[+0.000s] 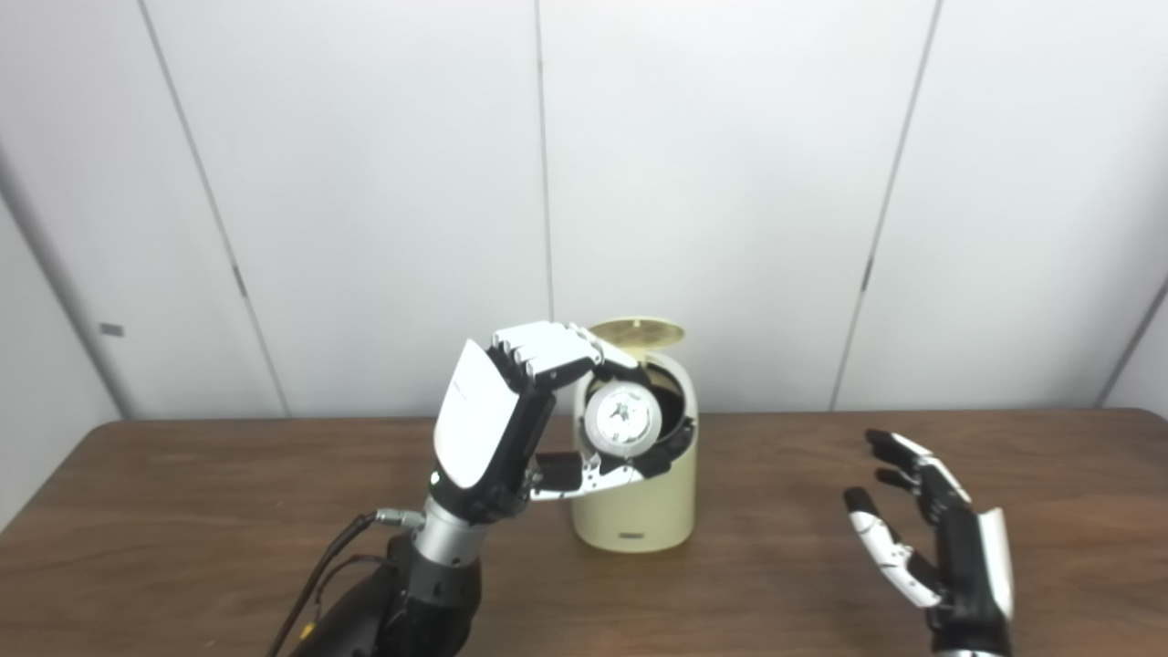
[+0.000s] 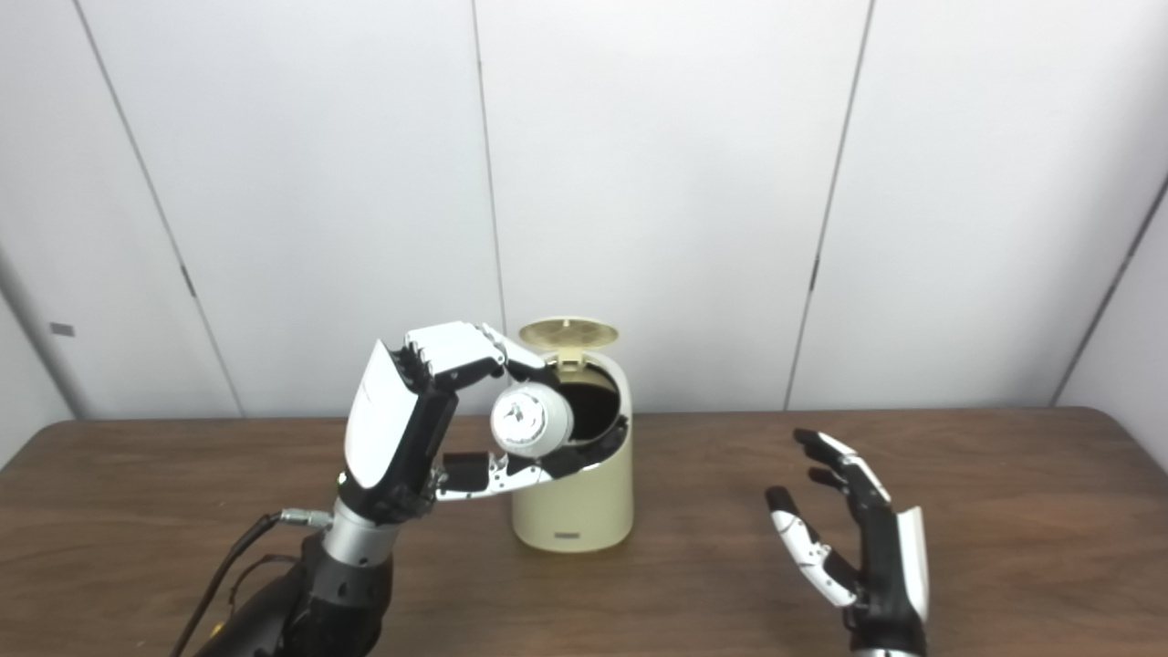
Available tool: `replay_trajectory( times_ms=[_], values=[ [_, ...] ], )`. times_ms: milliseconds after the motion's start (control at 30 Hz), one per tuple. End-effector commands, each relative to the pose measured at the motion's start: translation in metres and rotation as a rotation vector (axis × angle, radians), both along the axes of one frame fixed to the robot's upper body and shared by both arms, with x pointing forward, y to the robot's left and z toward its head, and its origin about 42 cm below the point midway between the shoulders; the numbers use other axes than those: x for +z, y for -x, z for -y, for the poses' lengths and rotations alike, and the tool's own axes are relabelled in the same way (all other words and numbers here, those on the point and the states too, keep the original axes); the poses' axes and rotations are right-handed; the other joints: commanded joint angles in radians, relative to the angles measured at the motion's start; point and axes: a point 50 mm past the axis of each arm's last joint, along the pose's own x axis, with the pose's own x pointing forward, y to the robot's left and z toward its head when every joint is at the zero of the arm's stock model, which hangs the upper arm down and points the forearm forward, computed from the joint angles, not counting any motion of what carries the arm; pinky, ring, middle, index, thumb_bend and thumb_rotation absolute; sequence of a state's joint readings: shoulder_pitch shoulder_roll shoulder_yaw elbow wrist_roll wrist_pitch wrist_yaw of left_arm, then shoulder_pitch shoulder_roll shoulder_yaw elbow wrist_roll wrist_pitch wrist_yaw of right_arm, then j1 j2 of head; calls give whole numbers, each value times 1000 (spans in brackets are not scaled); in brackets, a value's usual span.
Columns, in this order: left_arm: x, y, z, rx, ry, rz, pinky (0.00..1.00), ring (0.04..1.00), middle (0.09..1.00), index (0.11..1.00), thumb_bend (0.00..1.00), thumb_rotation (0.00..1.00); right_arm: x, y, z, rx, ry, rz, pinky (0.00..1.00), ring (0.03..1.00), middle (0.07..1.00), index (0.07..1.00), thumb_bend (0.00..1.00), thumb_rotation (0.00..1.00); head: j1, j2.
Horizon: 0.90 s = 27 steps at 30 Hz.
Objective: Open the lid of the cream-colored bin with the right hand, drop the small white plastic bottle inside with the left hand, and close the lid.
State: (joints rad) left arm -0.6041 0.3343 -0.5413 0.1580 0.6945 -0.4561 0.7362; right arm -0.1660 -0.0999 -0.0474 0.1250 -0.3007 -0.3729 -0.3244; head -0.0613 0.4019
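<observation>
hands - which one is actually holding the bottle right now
The left hand: its fingers are closed on the small white bottle in front of the open bin. The right hand is open, off to the side.

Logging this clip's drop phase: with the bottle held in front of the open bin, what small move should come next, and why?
Probably let the left hand bring the small white plastic bottle to the bin's mouth. The lid is up, the bottle is still in front of the cream-colored bin, and the right hand waits open on the table's right side.
</observation>
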Motion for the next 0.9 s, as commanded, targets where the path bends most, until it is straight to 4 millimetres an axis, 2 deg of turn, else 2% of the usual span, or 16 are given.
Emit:
replay_trajectory(
  times_ms=[0,133,433,567,700,800,867],
  values=[
    [25,-12,-1,-19,25,69,357,453,488,484,504,0,-31,17,-21,10,-31,-79,692,781,789,743,247,515,-1,1],
    [18,-25,5,-15,12,57,368,461,486,473,504,0,-30,18,-25,11,-55,-68,659,770,781,728,266,551,-15,1],
    [-6,-53,15,20,-48,2,349,448,489,473,505,0,-28,22,-28,15,-60,-63,678,772,783,729,244,501,-19,8],
    [-15,-60,14,35,-54,-22,366,471,479,466,504,0,-28,22,-26,13,-58,-64,682,771,782,729,247,519,-14,9],
    [-18,-64,14,40,-57,-36,368,474,479,465,504,0,-30,22,-24,12,-61,-66,676,773,782,728,247,488,-15,6],
    [-20,-67,14,46,-67,-34,371,477,475,467,504,0,-29,23,-25,11,-60,-70,677,772,782,728,255,539,-10,1],
    [-21,-68,14,50,-73,-29,376,486,470,465,504,0,-29,24,-25,11,-64,-70,682,772,781,725,254,528,-7,2]
  ],
)
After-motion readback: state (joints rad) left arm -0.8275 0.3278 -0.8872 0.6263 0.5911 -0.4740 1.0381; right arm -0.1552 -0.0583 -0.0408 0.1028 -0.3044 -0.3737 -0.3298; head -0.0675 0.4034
